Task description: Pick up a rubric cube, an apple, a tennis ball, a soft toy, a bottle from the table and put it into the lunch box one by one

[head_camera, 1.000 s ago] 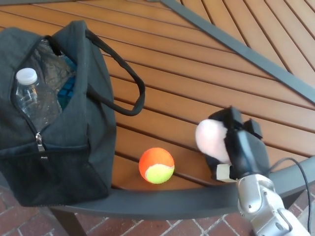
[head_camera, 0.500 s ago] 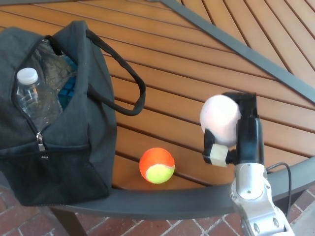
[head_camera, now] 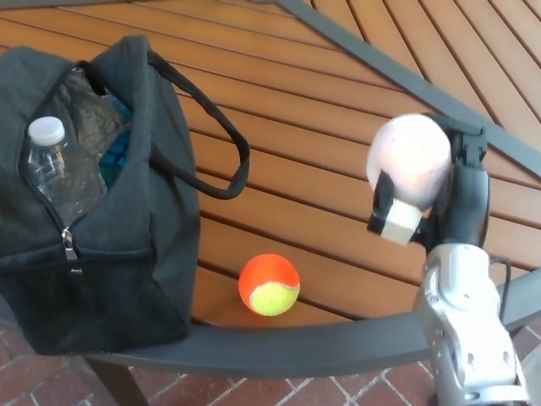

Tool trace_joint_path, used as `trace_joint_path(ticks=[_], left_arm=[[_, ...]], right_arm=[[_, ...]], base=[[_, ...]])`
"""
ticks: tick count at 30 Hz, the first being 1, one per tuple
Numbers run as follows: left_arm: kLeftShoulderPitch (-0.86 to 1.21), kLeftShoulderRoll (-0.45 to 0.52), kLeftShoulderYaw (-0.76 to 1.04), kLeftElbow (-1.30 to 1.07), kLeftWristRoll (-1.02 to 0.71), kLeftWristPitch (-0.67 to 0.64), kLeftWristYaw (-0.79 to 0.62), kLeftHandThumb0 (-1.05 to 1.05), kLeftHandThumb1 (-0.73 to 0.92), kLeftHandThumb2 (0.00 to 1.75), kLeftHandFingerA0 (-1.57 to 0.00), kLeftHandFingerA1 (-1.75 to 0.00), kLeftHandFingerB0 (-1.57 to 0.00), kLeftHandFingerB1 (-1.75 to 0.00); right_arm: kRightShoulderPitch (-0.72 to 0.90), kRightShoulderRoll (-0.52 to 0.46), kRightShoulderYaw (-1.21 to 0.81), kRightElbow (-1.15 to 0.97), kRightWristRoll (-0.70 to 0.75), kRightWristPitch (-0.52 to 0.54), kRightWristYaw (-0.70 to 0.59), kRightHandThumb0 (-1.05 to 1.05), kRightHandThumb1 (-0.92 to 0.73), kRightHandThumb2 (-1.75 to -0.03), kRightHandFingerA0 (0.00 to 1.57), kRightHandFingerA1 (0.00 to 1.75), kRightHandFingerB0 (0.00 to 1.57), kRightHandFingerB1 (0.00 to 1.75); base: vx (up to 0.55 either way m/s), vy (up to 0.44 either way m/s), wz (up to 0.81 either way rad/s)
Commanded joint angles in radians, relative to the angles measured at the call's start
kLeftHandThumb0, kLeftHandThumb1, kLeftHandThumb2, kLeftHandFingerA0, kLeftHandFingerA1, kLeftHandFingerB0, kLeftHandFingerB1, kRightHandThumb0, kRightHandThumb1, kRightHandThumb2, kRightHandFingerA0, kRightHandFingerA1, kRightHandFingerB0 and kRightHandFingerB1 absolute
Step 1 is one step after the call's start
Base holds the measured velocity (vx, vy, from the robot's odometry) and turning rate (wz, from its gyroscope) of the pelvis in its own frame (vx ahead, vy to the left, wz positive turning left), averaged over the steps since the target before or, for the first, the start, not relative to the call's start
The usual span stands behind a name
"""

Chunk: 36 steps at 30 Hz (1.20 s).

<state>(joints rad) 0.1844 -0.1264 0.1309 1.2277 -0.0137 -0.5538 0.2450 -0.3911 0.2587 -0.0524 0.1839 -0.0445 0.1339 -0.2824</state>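
My right hand is raised above the table at the right, shut on a pale pink rounded soft toy. An orange and yellow tennis ball lies on the wooden table near its front edge. The dark grey lunch box bag stands at the left with its top unzipped. Inside it a clear plastic bottle with a white cap stands upright, with something blue beside it. My left hand does not show.
The bag's black strap loops out over the table to the right of the bag. A dark metal rim borders the table's front edge, and a metal bar crosses the slats at the back right. Brick floor shows below.
My right hand has lifted the pink soft toy up and to the right, away from the table surface. The ball and the bag have stayed put.
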Motion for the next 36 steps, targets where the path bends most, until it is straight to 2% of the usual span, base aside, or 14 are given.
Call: trace_joint_path(ticks=[1, 4, 5, 7, 9, 10, 17, 18, 20, 26, 27, 32, 33, 36], left_arm=[[-0.003, -0.02, 0.009, 0.006, -0.007, -0.047, -0.025, -0.11, 0.59, 0.97, -1.08, -1.18, -0.98, -1.11], [-0.003, -0.02, 0.01, 0.006, -0.006, -0.047, -0.026, -0.11, 0.59, 0.97, -1.08, -1.18, -0.98, -1.11], [-0.002, -0.019, 0.006, 0.005, 0.002, -0.048, -0.017, -0.13, 0.58, 0.96, -1.11, -1.13, -1.0, -1.11], [-0.001, -0.018, -0.001, 0.002, 0.013, -0.049, -0.005, -0.13, 0.58, 0.96, -1.11, -1.13, -1.0, -1.11], [-0.001, -0.018, -0.001, 0.002, 0.013, -0.048, -0.005, -0.13, 0.58, 0.96, -1.11, -1.13, -1.0, -1.11], [0.0, -0.016, -0.004, 0.001, 0.016, -0.052, -0.009, -0.12, 0.56, 1.03, -1.12, -1.13, -1.0, -1.12], [-0.006, -0.022, 0.008, 0.001, -0.004, -0.047, -0.033, -0.11, 0.55, 1.06, -1.11, -1.15, -1.01, -1.14], [-0.006, -0.021, 0.004, 0.003, 0.002, -0.046, -0.026, -0.12, 0.56, 1.03, -1.13, -1.14, -1.01, -1.13], [-0.005, -0.02, -0.001, 0.006, 0.012, -0.047, -0.017, -0.11, 0.54, 1.04, -1.14, -1.14, -1.01, -1.12], [-0.004, -0.021, -0.001, 0.006, 0.012, -0.051, -0.017, -0.11, 0.54, 1.04, -1.14, -1.14, -1.01, -1.12], [0.003, -0.019, -0.002, 0.007, 0.012, -0.058, -0.025, -0.12, 0.56, 1.01, -1.12, -1.13, -0.99, -1.11], [0.005, -0.023, 0.004, 0.008, 0.004, -0.058, -0.031, -0.14, 0.57, 1.0, -1.12, -1.14, -1.0, -1.11], [0.01, -0.019, -0.011, 0.014, 0.027, -0.056, -0.006, -0.14, 0.62, 0.91, -1.08, -1.14, -0.95, -1.13], [0.014, -0.019, -0.014, 0.017, 0.03, -0.06, -0.002, -0.13, 0.61, 0.94, -1.07, -1.14, -0.94, -1.13]], right_arm=[[-0.183, 0.161, 0.033, -0.107, 0.252, 0.223, 0.112, -0.06, -0.35, -1.54, 1.03, 1.7, 1.02, 1.49], [-0.183, 0.151, 0.039, -0.114, 0.268, 0.234, 0.106, -0.06, -0.35, -1.54, 1.03, 1.7, 1.02, 1.49], [-0.236, 0.166, 0.064, -0.083, 0.258, 0.251, 0.113, -0.01, -0.43, -1.43, 0.96, 1.72, 0.96, 1.5], [-0.317, 0.184, 0.106, -0.039, 0.252, 0.278, 0.12, -0.01, -0.43, -1.43, 0.96, 1.72, 0.96, 1.5], [-0.319, 0.177, 0.11, -0.04, 0.261, 0.282, 0.116, -0.01, -0.43, -1.43, 0.96, 1.72, 0.96, 1.5], [-0.341, 0.175, 0.139, -0.022, 0.253, 0.294, 0.126, -0.06, -0.36, -1.51, 1.02, 1.73, 1.0, 1.52], [-0.421, 0.185, 0.232, 0.043, 0.237, 0.347, 0.131, -0.12, -0.3, -1.51, 1.05, 1.69, 1.07, 1.44], [-0.443, 0.187, 0.27, 0.066, 0.21, 0.342, 0.138, -0.27, -0.25, -1.56, 1.15, 1.61, 1.15, 1.42], [-0.49, 0.193, 0.335, 0.109, 0.171, 0.333, 0.149, -0.3, -0.23, -1.56, 1.16, 1.61, 1.16, 1.42], [-0.521, 0.186, 0.354, 0.129, 0.186, 0.326, 0.142, -0.3, -0.23, -1.56, 1.16, 1.61, 1.16, 1.42], [-0.613, 0.207, 0.347, 0.166, 0.187, 0.298, 0.143, -0.37, -0.28, -1.53, 1.17, 1.6, 1.14, 1.47], [-0.692, 0.216, 0.336, 0.203, 0.197, 0.285, 0.138, -0.37, -0.27, -1.52, 1.18, 1.6, 1.15, 1.45], [-0.784, 0.213, 0.346, 0.249, 0.157, 0.238, 0.122, -0.34, -0.3, -1.52, 1.21, 1.53, 1.16, 1.43], [-0.88, 0.191, 0.366, 0.299, 0.112, 0.162, 0.13, -0.27, -0.29, -1.55, 1.16, 1.57, 1.14, 1.45]], base=[[0.0, 0.0, 0.0], [0.0, 0.0, 0.0], [0.0, 0.0, 0.0], [0.0, 0.0, 0.0], [0.0, 0.0, 0.0], [0.0, 0.0, 0.0], [0.0, 0.0, 0.0], [0.0, 0.0, 0.0], [0.0, 0.0, 0.0], [0.0, 0.0, 0.0], [0.0, 0.0, 0.0], [0.0, 0.0, 0.0], [0.0, 0.0, 0.0], [0.0, 0.0, 0.0]])
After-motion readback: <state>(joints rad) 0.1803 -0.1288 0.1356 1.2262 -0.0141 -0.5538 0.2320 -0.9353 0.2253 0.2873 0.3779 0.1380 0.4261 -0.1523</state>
